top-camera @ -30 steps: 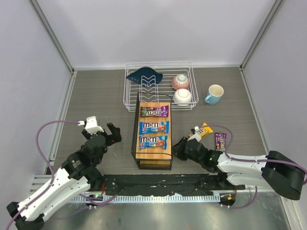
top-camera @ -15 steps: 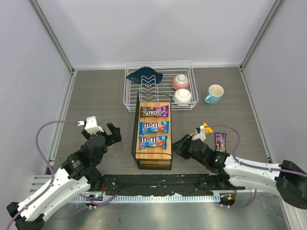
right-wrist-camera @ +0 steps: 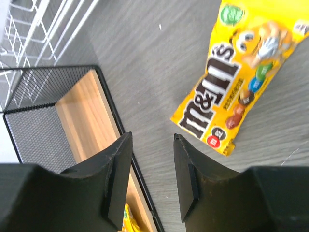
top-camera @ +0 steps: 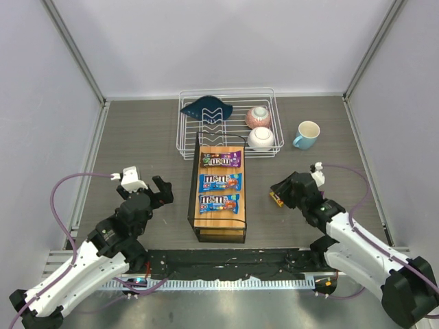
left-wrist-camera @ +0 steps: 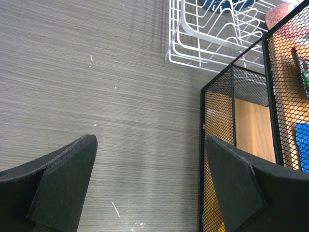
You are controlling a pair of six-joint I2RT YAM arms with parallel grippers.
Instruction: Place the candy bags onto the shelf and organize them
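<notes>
So top: three candy bags (top-camera: 220,181) rowed on the shelf (top-camera: 219,218), right gripper (top-camera: 280,195) just right of it | left wrist: left gripper (left-wrist-camera: 150,141) wide apart, empty | right wrist: jaws apart, empty, yellow bag (right-wrist-camera: 236,72) on table (right-wrist-camera: 145,53) just ahead; pick step I reckon, next nudge forward, close.

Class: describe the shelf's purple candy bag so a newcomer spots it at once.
Find the black-framed wooden shelf beside the white wire rack. Three candy bags line its top; the purple bag lies nearest the rack, unlike the two blue bags.
</notes>
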